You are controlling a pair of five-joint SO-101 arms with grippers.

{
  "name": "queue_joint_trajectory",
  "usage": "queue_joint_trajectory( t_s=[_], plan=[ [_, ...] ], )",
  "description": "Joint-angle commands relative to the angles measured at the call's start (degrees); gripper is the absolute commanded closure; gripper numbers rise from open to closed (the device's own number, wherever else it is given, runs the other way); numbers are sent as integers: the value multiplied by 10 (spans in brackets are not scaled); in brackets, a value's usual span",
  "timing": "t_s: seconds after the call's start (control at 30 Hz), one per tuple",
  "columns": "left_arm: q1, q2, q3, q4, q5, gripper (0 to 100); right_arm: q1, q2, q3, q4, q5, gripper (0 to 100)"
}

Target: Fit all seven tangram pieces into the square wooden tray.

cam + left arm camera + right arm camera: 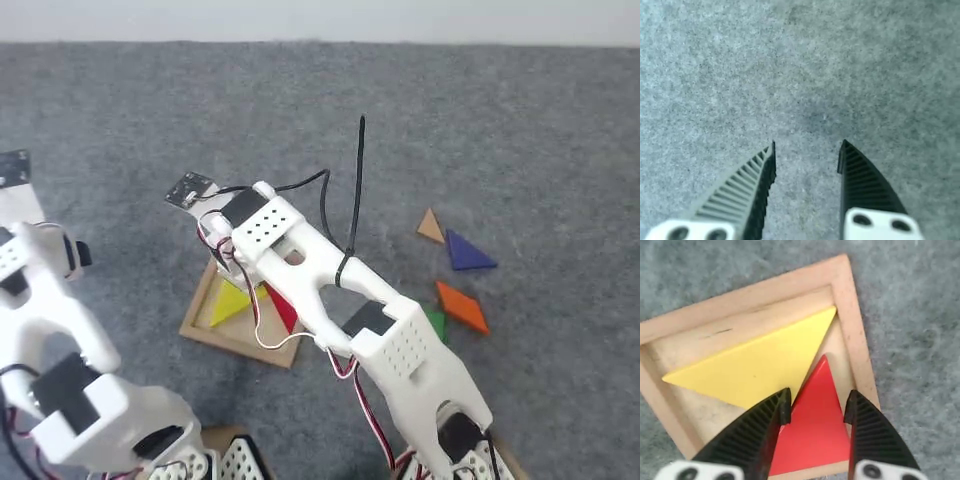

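The square wooden tray (203, 322) lies on grey carpet left of centre and holds a large yellow triangle (228, 300) and a red triangle (283, 310). In the right wrist view my right gripper (816, 407) hovers open over the tray (851, 320), its fingers straddling the tip of the red triangle (815, 435), beside the yellow triangle (755, 365). The right arm (330, 290) covers part of the tray from above. My left gripper (807, 157) stands open over bare carpet.
To the right on the carpet lie loose pieces: a small tan triangle (430, 226), a blue triangle (466, 252), an orange parallelogram (462, 306) and a green piece (435, 322) half under the right arm. The left arm (50, 330) is folded at the left edge.
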Motion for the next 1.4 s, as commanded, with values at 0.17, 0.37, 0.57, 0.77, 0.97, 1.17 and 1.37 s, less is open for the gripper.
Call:
queue_joint_trajectory(
  t_s=[0.17,0.37,0.57,0.77,0.97,1.17,1.37],
  plan=[
    [2,-22,-4,5,-4,800,16,30,-12,1,11,922],
    [4,-22,-5,5,-4,800,3,29,-12,0,14,939],
    [3,-22,-4,5,-4,800,-28,33,-12,2,52,872],
    [4,-22,-3,5,-4,800,-18,34,-12,16,54,830],
    [2,-22,-3,5,-4,800,-20,35,-12,37,56,832],
    [0,-23,-3,6,-4,800,-18,36,-9,91,105,831],
    [1,-23,-5,16,-4,800,-18,59,-28,89,105,831]
  ],
)
